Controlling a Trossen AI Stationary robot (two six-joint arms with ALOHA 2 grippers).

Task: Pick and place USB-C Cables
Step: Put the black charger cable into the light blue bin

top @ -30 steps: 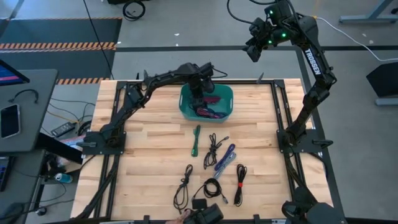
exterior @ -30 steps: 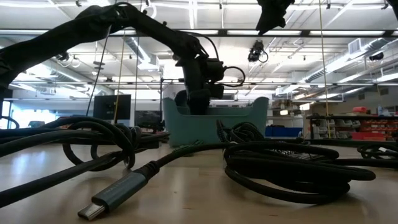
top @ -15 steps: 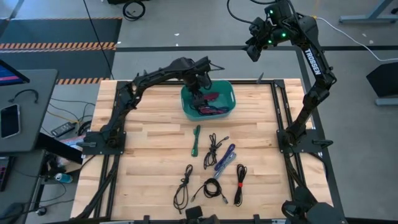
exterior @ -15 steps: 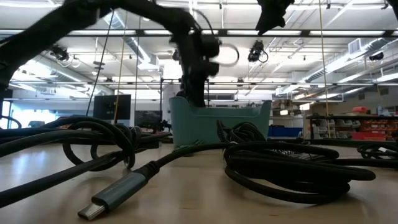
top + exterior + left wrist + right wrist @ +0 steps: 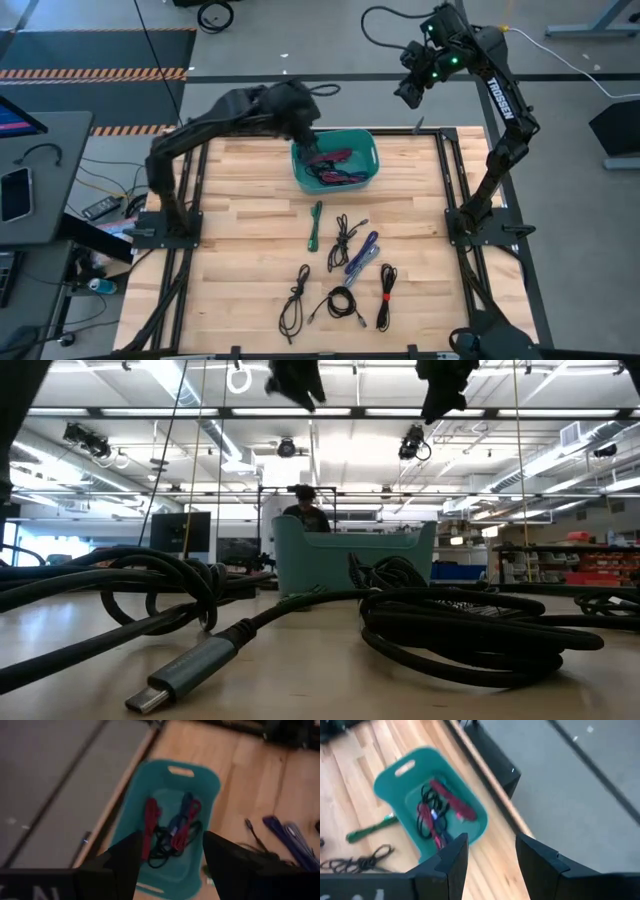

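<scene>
We see the teal bin [image 5: 335, 163] near the table's [image 5: 240, 250] far edge holding red, blue and black USB-C cables [image 5: 333, 165], 7 more bundles [image 5: 340, 265] lying on open wood nearer us, while the left gripper [image 5: 303, 125] and right gripper [image 5: 410, 90] hang above, both parted and empty.

Teal bin [image 5: 366, 167], magenta cable [image 5: 149, 822], green cable [image 5: 315, 223], pale wood table [image 5: 240, 240]
</scene>
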